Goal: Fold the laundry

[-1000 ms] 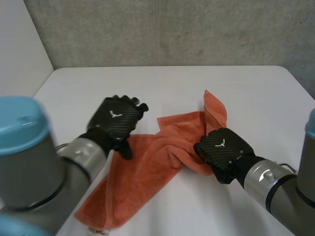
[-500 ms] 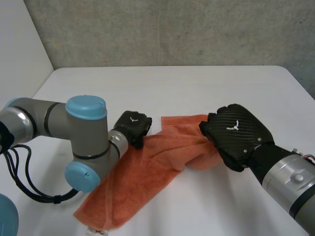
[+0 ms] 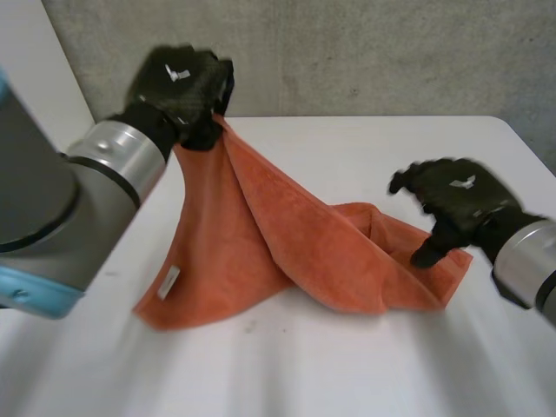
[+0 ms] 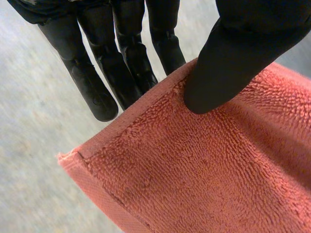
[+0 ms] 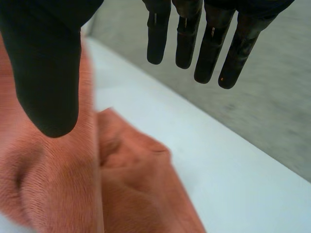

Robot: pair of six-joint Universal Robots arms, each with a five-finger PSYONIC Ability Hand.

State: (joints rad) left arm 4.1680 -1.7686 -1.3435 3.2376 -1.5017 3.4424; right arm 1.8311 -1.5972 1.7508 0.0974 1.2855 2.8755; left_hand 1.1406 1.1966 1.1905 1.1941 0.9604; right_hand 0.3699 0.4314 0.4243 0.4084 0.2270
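An orange towel [image 3: 261, 252] hangs like a tent from my left hand [image 3: 182, 82], which is raised at the back left of the table. That hand pinches one edge of the towel [image 4: 204, 165] near a corner, thumb [image 4: 228, 63] pressed onto the cloth against the fingers [image 4: 121, 63]. The towel's lower part lies bunched on the white table [image 3: 347, 156]. My right hand [image 3: 452, 204] hovers open just above the towel's right end, fingers [image 5: 214, 43] straight and spread, holding nothing; the towel [image 5: 126, 184] lies below its palm.
A white label [image 3: 168, 282] shows on the towel's lower left corner. A grey wall [image 3: 347, 52] runs behind the table's far edge. A white panel [image 3: 35, 78] stands at the left.
My left hand closed on the towel's edge and lifted it up and back. My right hand let go of the bunched right end and moved right, its fingers now spread.
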